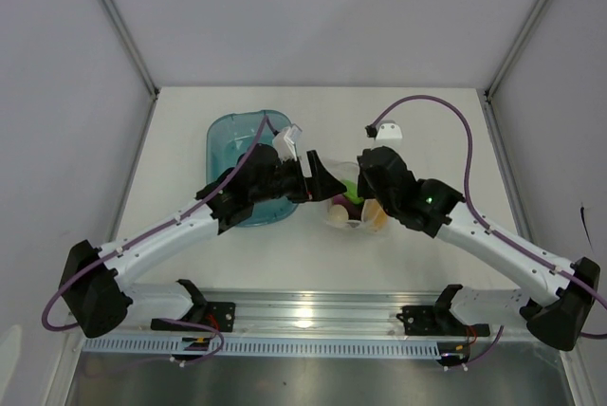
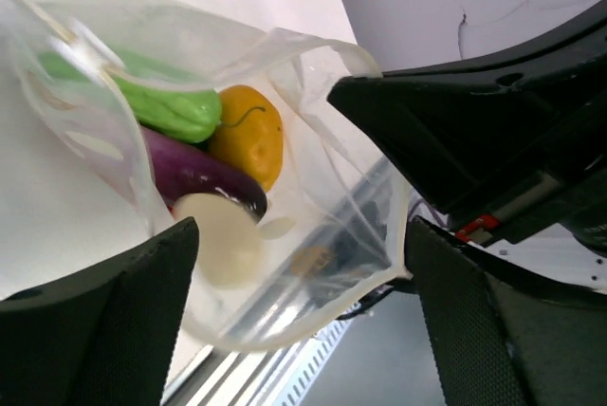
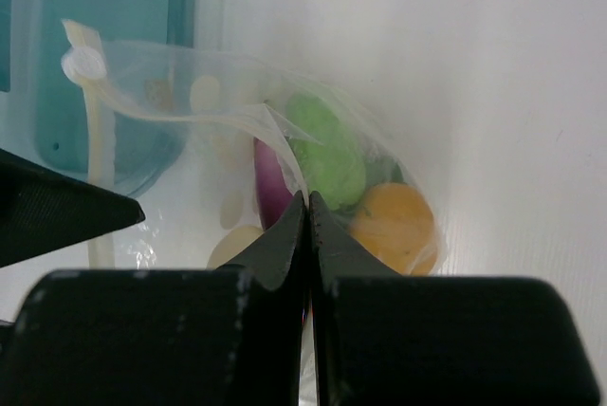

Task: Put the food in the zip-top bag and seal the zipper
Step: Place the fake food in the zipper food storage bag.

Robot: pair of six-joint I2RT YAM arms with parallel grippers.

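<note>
Table [image 1: 285, 254], top view: the teal tub [image 1: 232, 140] sits at left-centre, partly under the left arm, and no food shows in the part of it that is visible. The two arms meet just right of the tub, over the zip-top bag [image 1: 346, 216], which lies on the table between them. Left gripper [image 2: 302, 232]: fingers spread wide either side of the bag, not clamping it. Right gripper [image 3: 308, 199]: fingers pressed together, apparently pinching a fold of the bag's rim. Loading looks largely done. Inside the bag are the light green pod [image 2: 171, 107], yellow-orange piece [image 2: 248, 136], purple piece [image 2: 194, 174] and white ball [image 2: 223, 240]. The dark green pepper and red chili cannot be made out with certainty. Judgement: the sealing remains to be done, since the zipper [image 3: 180, 110] is unpressed and the mouth gapes. On views, the top camera gives the layout but shows the contents only as a coloured blur. The left wrist looks into the open mouth and separates the four pieces. The right wrist alone shows the pinch at the rim, with the tub behind.
</note>
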